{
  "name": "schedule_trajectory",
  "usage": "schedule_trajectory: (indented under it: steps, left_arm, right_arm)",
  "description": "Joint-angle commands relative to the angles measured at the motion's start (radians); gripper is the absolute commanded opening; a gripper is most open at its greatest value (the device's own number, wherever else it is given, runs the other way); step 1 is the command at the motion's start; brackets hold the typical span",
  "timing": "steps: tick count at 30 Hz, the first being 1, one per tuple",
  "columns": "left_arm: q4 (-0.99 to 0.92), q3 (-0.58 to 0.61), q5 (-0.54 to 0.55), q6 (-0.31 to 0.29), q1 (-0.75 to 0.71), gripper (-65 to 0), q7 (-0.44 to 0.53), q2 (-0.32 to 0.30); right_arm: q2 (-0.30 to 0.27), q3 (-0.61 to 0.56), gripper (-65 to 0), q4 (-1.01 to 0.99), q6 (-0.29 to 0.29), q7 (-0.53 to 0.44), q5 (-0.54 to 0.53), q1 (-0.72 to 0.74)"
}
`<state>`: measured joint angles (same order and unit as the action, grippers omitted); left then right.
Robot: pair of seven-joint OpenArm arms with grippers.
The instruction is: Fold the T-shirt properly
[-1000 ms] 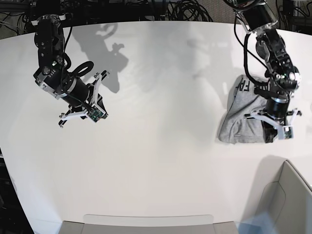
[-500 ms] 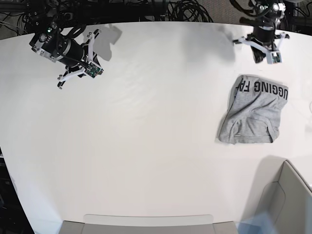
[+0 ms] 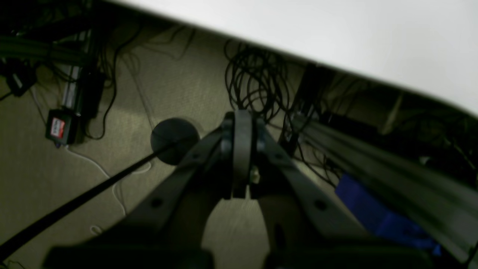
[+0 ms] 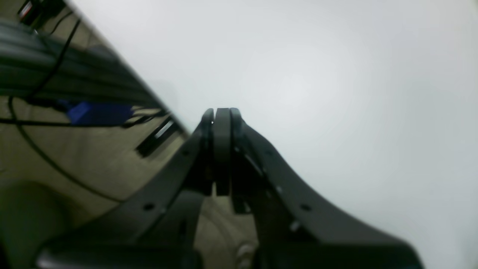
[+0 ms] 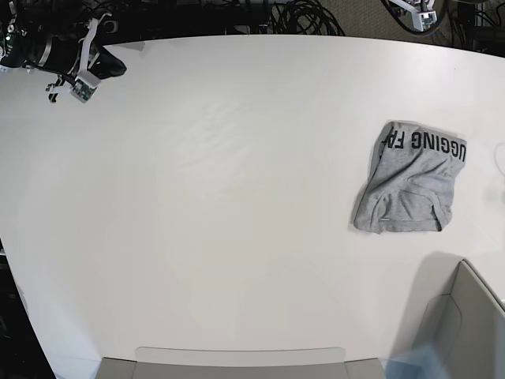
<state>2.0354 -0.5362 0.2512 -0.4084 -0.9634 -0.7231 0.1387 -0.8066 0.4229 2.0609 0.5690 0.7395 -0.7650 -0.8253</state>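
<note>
Grey and folded into a compact bundle, the T-shirt (image 5: 412, 188) is lying on the white counter (image 5: 237, 197), lettering showing along its far edge. Both sets of fingers, left (image 3: 241, 157) and right (image 4: 220, 149), are staying clenched on nothing, well apart from it.

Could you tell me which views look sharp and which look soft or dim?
Base view: evenly lit and sharp, lettering on the T-shirt legible. Left wrist view: dim, the left gripper blurred. Right wrist view: bright table, the right gripper out of focus.
</note>
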Motion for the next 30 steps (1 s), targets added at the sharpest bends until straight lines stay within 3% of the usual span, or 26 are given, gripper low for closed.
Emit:
schedule_trajectory:
  steps: [1,6,9,12,16,19,27,30]
  left_arm:
    - [0.012,-0.003,0.003,0.001,-0.039,-65.0,0.015,0.003]
    - [-0.037,0.014,0.001,0.001,-0.058,-65.0,-0.082,0.003]
    - [-0.143,0.074,-0.005,0.001,-0.053,-65.0,-0.085,0.0]
    - [-0.273,0.13,-0.005,0.001,-0.05,-65.0,-0.079,-0.023]
    - [-0.509,0.21,-0.005,0.001,0.027,-65.0,-0.03,-0.132]
    - [-0.661,0.213,-0.005,0.001,0.091,-65.0,0.003,-0.184]
    - [-0.951,0.242,-0.005,0.001,0.286,-65.0,0.082,-0.258]
    - [-1.019,0.333,-0.005,0.001,0.306,-65.0,0.158,-0.284]
  right_arm:
    - [-0.015,0.008,-65.0,0.013,0.004,-0.018,-0.015,-0.03]
    - [-0.017,0.006,-65.0,0.013,0.006,0.03,-0.014,-0.156]
    - [-0.009,-0.071,-65.0,0.011,0.006,0.082,0.025,-0.199]
    - [0.011,-0.216,-65.0,0.008,0.004,0.081,0.23,-0.257]
    - [0.129,-0.457,-65.0,-0.015,0.0,0.081,0.623,-0.256]
    - [0.201,-0.562,-65.0,-0.073,-0.002,0.081,0.787,-0.219]
    - [0.292,-0.75,-65.0,-0.526,-0.002,0.079,0.812,0.108]
    - [0.309,-0.85,-65.0,-0.75,-0.004,-0.011,0.812,0.218]
